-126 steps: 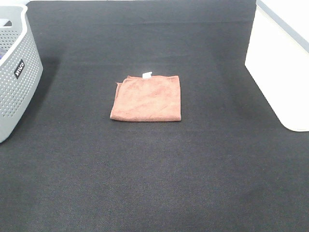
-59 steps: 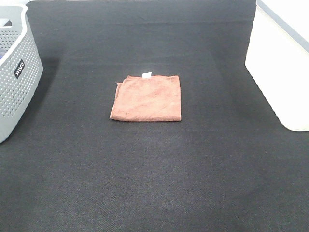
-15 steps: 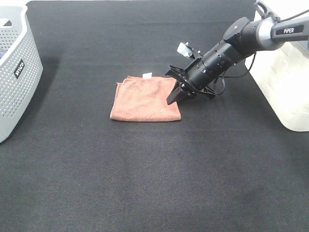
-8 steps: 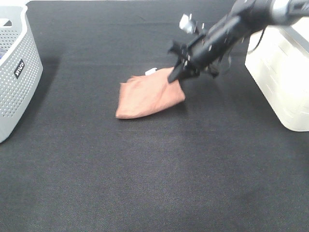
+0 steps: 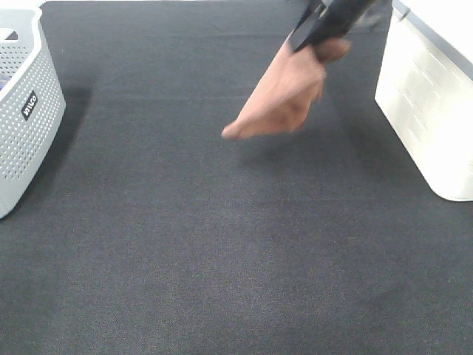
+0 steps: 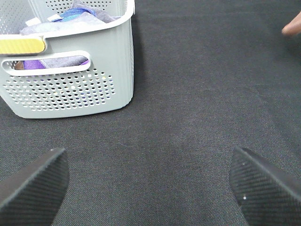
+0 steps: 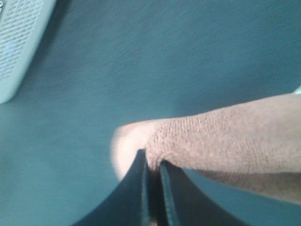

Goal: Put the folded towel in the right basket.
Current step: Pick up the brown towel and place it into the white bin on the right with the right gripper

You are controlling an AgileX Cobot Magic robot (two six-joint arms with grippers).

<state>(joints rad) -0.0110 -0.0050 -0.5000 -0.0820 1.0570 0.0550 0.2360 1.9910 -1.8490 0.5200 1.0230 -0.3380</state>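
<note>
At the left edge of the tabletop (image 5: 222, 266) I see a grey perforated basket (image 5: 26, 118) with purple and blue cloths (image 6: 51, 62) inside it. My left jaws are spread wide with nothing between them, and both black pads (image 6: 33, 186) hang over bare tabletop near that basket. Further right, close to the far edge, the brown towel (image 5: 284, 96) hangs in the air. My right jaws have it pinched at its top. On the right wrist camera the two fingers (image 7: 136, 197) sit almost together with a fold of the cloth squeezed between them. The towel droops down and to the left, and its low tip looks clear of the tabletop, with a shadow beneath it. It looks blurred from above. At the right edge stands the white basket (image 5: 432, 111), and the towel is near its far corner but beside it, not over it
</note>
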